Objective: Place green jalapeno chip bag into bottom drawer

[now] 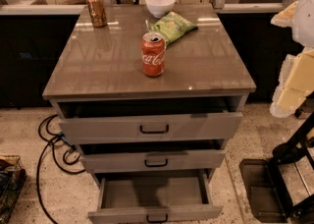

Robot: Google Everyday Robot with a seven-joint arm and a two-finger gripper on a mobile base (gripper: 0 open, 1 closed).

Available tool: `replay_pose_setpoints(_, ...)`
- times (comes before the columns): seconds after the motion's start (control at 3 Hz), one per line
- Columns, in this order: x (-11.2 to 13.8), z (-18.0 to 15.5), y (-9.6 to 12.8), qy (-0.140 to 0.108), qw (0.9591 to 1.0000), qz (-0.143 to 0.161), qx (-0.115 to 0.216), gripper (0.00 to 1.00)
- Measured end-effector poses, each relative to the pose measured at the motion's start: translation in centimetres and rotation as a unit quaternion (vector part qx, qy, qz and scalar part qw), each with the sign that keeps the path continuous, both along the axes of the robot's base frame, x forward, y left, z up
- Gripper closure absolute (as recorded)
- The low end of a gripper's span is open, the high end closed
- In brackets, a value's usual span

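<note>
The green jalapeno chip bag (172, 26) lies on the back of the cabinet top (103, 70), just right of a white bowl and behind a red Coca-Cola can (153, 54). The bottom drawer (152, 191) is pulled out, its long flat grey floor bare, with a small black loop handle on its front. My gripper (267, 188) hangs at the right of the cabinet, higher than its top and apart from it. It holds nothing that I can see. The pale arm (294, 75) rises above it at the right edge.
A white bowl (160, 4) and a brown can (96, 9) stand at the back of the top. The top drawer (152, 126) and middle drawer (153, 160) stand slightly out. Black cables (51, 144) lie on the floor at the left.
</note>
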State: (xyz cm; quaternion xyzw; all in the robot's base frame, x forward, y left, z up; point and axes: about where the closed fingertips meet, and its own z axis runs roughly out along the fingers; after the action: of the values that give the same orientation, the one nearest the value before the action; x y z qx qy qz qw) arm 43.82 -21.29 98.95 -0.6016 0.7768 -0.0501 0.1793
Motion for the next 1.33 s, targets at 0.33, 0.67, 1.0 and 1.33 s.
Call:
replay_pose_setpoints(0.33, 0.0, 0.0, 0.0, 0.0, 1.0, 0.0, 0.0, 0.0)
replay_pose_setpoints(0.67, 3.7, 1.5, -0.1, -0.03, 0.9991, 0.004, 0.03, 0.0)
replay_pose_setpoints(1.0, 9.1, 2.5, 0.7, -0.061, 0.993, 0.016, 0.1, 0.0)
replay_pose_setpoints(1.33, 13.0, 1.5, 1.7, -0.077, 0.9803, -0.003, 0.182, 0.0)
